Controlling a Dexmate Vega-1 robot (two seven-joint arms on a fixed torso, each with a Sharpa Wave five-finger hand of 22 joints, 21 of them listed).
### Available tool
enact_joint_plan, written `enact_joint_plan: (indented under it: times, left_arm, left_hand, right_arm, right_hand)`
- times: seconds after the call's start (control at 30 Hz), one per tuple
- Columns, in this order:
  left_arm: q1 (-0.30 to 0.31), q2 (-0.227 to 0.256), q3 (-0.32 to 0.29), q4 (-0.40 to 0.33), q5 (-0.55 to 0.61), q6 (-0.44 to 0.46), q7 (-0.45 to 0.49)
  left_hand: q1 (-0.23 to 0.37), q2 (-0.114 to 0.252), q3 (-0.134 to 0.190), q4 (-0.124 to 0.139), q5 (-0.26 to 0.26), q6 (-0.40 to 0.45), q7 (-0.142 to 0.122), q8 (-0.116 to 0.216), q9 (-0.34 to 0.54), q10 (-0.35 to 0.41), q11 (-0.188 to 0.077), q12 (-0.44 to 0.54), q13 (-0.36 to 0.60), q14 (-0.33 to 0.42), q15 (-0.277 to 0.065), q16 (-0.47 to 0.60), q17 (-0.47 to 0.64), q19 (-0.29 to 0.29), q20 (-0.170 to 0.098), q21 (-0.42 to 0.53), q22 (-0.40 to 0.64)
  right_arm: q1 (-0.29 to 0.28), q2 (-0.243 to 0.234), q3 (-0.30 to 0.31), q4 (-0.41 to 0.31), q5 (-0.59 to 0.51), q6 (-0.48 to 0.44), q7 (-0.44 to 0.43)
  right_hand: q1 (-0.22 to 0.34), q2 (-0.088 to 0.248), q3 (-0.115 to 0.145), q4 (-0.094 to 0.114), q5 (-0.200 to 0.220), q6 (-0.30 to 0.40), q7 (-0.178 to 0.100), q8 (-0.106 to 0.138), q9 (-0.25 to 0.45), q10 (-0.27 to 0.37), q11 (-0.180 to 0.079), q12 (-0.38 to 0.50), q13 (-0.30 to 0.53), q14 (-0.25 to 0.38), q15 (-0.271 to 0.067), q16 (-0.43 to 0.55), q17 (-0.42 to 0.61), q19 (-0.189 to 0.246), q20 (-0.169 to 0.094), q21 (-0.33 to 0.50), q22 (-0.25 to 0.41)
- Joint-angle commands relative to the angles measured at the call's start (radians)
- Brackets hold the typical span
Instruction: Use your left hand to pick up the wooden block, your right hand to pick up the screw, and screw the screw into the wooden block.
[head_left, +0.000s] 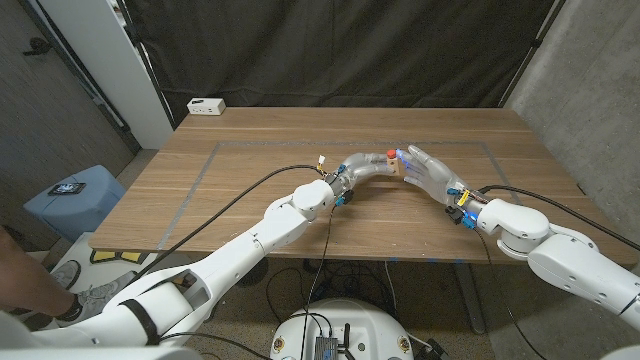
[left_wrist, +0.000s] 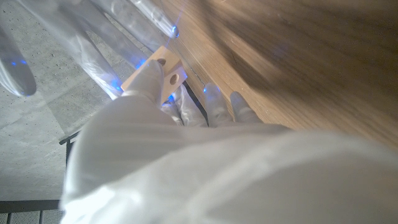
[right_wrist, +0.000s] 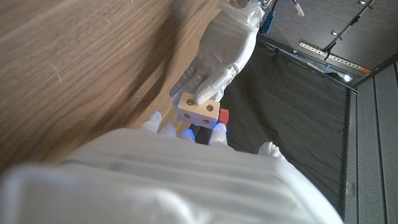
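Both arms meet over the mid-table, hands lifted off the brown wooden table (head_left: 250, 160). The robot's left hand (head_left: 362, 166) grips the small pale wooden block with round holes (right_wrist: 198, 111), fingers closed over its top and sides w/ the drilled faces left exposed; prob. so a hole stays open toward the other hand. The block is off the surface, between the two hands.

The right hand (head_left: 428, 170) sits just beside the block. In the right wrist view its fingertips (right_wrist: 219, 132) reach up to the block's underside, and the red-headed screw (right_wrist: 223, 114) shows right next to the block, on the side away from the wood. The right hand is open, not pinching the screw.

Judgement: pick-ups appear done; screw is at or near a hole, turning-in is the step in hand. Whether the thread has bitten isn't visible.

A white power strip (head_left: 207, 105) lies at the table's far corner, well apart.
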Motion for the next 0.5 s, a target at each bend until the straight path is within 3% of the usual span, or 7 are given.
enact_joint_plan:
  times: [0.03, 0.5]
  left_arm:
    - [-0.003, -0.001, 0.0, 0.009, -0.004, -0.001, -0.006]
    - [-0.011, 0.0, 0.001, 0.015, -0.001, -0.001, -0.012]
  left_hand:
    - [-0.005, 0.003, -0.003, 0.004, 0.007, 0.003, 0.004, 0.007, 0.004, 0.007, -0.003, 0.011, 0.004, -0.001, -0.045, 0.004, 0.002, 0.001, 0.004, 0.002, 0.002]
    - [-0.006, 0.002, -0.005, 0.003, 0.008, 0.009, 0.005, 0.01, 0.004, 0.013, -0.003, 0.015, 0.004, 0.001, -0.046, 0.006, 0.003, 0.003, 0.004, 0.003, 0.002]
  right_arm:
    - [-0.019, -0.012, 0.014, -0.024, 0.009, -0.014, -0.008]
    - [-0.031, -0.024, 0.024, -0.038, 0.024, -0.019, 0.012]
  right_hand:
    - [-0.005, 0.002, 0.005, 0.001, 0.011, 0.013, -0.002, 0.005, 0.0, -0.183, 0.008, 0.007, 0.003, -0.182, 0.001, 0.003, 0.004, 0.001, -0.003, 0.003, 0.006]
    - [-0.003, 0.003, 0.007, 0.001, 0.011, 0.031, -0.001, 0.009, 0.0, -0.176, 0.005, 0.009, 0.003, -0.18, 0.0, 0.003, 0.003, 0.003, -0.003, 0.004, 0.006]
